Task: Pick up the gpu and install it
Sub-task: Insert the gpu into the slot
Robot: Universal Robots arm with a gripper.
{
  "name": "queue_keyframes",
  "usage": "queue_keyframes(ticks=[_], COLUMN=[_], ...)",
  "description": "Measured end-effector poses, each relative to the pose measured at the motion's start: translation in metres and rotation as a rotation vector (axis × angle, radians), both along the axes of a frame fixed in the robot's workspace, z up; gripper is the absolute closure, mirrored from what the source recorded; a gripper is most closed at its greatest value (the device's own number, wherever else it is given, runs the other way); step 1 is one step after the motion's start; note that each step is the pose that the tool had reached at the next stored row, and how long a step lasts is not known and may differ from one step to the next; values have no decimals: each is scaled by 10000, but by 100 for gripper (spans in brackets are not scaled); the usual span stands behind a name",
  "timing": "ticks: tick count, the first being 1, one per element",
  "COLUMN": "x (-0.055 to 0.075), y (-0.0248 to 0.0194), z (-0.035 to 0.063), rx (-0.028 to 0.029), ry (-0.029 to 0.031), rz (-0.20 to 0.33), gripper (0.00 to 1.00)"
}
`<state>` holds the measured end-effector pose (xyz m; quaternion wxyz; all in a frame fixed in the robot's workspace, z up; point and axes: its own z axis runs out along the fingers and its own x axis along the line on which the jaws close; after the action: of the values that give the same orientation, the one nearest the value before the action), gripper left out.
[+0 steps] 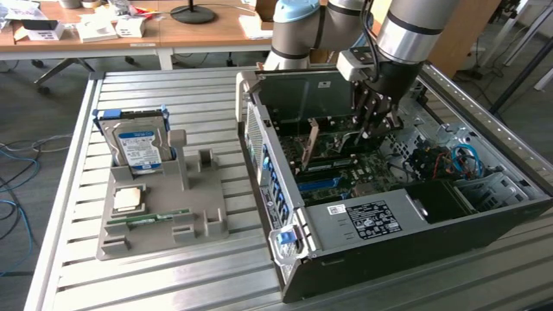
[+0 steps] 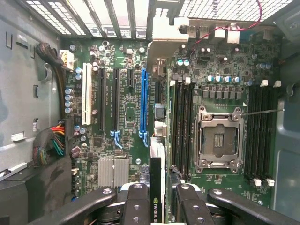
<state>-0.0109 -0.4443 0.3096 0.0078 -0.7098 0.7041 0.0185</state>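
Observation:
The gpu (image 2: 157,161) is a thin green card that I see edge-on in the wrist view, with a black cooler edge and a green logo near my fingers. My gripper (image 2: 157,192) is shut on it, one black finger (image 2: 136,201) on each side. The card hangs above the motherboard (image 2: 126,117), just beside the long blue slot (image 2: 143,101) and parallel to it. In the exterior view my gripper (image 1: 376,126) reaches down into the open computer case (image 1: 363,220), with the gpu (image 1: 322,139) on edge below it, close over the board.
A grey holder tray (image 1: 160,223) lies at the exterior view's left with a hard drive (image 1: 138,146), a processor chip (image 1: 129,197) and a memory stick (image 1: 155,219). Inside the case are the open processor socket (image 2: 219,138), a silver heatsink (image 2: 112,171) and coloured cables (image 2: 54,140).

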Motion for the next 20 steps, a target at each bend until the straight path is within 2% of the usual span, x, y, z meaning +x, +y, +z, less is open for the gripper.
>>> queue_keyframes(ticks=[14, 20], x=[-109, -114], y=[0, 0], z=[0, 0], rx=[0, 0], ry=[0, 0], rz=[-1, -1], gripper=[73, 73])
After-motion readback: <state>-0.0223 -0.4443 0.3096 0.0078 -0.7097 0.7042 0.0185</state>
